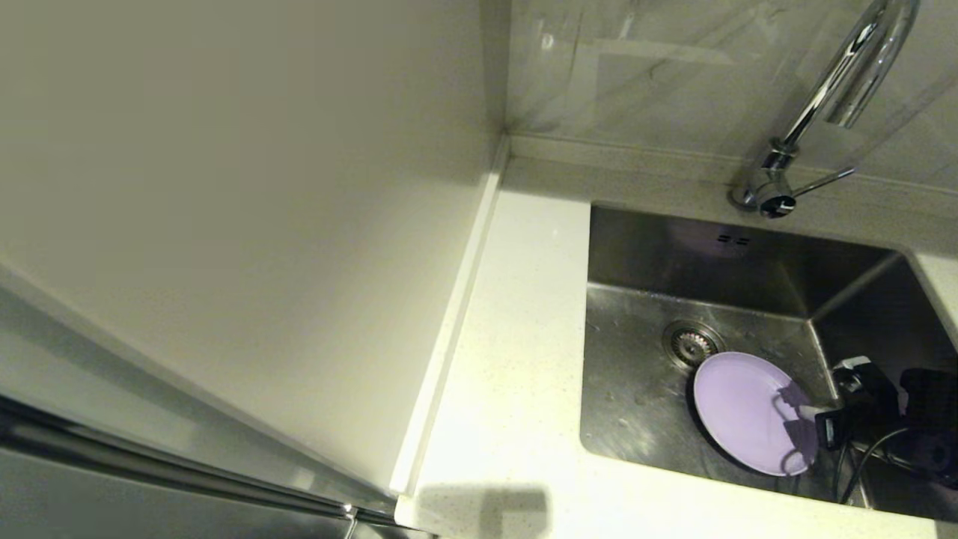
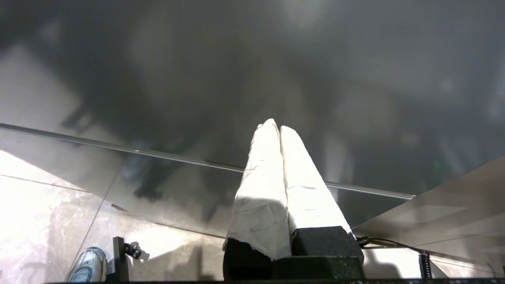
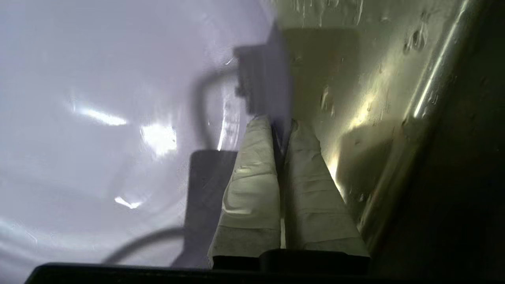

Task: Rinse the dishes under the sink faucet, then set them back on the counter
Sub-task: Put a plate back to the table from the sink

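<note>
A lilac-purple plate (image 1: 741,412) lies in the steel sink (image 1: 636,419), just in front of the drain. My right gripper (image 1: 814,418) has come in from the right and is shut on the plate's right rim. In the right wrist view its taped fingers (image 3: 252,173) pinch the plate (image 3: 98,118) edge, with the gripper (image 3: 281,123) midway over wet sink metal (image 3: 355,79). The chrome faucet (image 1: 823,97) stands at the back of the sink; no water is running. The white counter (image 1: 516,337) lies left of the sink. My left gripper (image 2: 278,127) is shut on nothing, away from the sink. No bowls are in view.
The drain strainer (image 1: 690,343) sits just behind the plate. The faucet's thin lever (image 1: 823,182) points right. A raised rim (image 1: 456,314) edges the counter along the beige wall panel (image 1: 224,224). Floor tiles and a shoe (image 2: 86,266) show below the left gripper.
</note>
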Robot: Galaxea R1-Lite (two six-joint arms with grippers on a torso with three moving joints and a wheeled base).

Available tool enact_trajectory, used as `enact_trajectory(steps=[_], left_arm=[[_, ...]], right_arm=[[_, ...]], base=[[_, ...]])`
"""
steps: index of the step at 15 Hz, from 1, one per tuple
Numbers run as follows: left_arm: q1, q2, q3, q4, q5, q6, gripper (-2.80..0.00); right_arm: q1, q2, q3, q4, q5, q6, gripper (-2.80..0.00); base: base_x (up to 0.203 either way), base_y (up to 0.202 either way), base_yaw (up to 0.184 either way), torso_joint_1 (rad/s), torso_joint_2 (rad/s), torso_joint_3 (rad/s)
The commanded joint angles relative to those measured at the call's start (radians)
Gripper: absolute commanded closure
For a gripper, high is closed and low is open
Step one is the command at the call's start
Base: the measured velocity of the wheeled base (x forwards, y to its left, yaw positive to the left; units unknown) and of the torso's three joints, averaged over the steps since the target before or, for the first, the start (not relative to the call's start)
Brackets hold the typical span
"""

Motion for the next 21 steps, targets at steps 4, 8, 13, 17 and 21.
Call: enact_trajectory(steps=[4, 8, 13, 17, 21], left_arm=[[-0.001, 0.0, 0.003, 0.0, 0.0, 0.0, 0.0], [-0.001, 0.0, 0.003, 0.0, 0.0, 0.0, 0.0], [-0.001, 0.0, 0.003, 0.0, 0.0, 0.0, 0.0], [0.0, 0.0, 0.002, 0.0, 0.0, 0.0, 0.0], [0.001, 0.0, 0.003, 0.0, 0.0, 0.0, 0.0]], right_arm=[[-0.001, -0.048, -0.024, -0.03, -0.054, 0.033, 0.0], [-0.001, -0.114, -0.012, -0.064, -0.102, 0.038, 0.0], [-0.001, -0.201, 0.005, -0.149, -0.2, 0.038, 0.0], [-0.001, -0.275, 0.014, -0.213, -0.275, 0.036, 0.0], [0.0, -0.358, 0.052, -0.313, -0.313, 0.036, 0.0]], base=[[0.0, 0.0, 0.0, 0.0, 0.0, 0.0], [0.0, 0.0, 0.0, 0.0, 0.0, 0.0], [0.0, 0.0, 0.0, 0.0, 0.0, 0.0], [0.0, 0.0, 0.0, 0.006, 0.0, 0.001], [0.0, 0.0, 0.0, 0.0, 0.0, 0.0]])
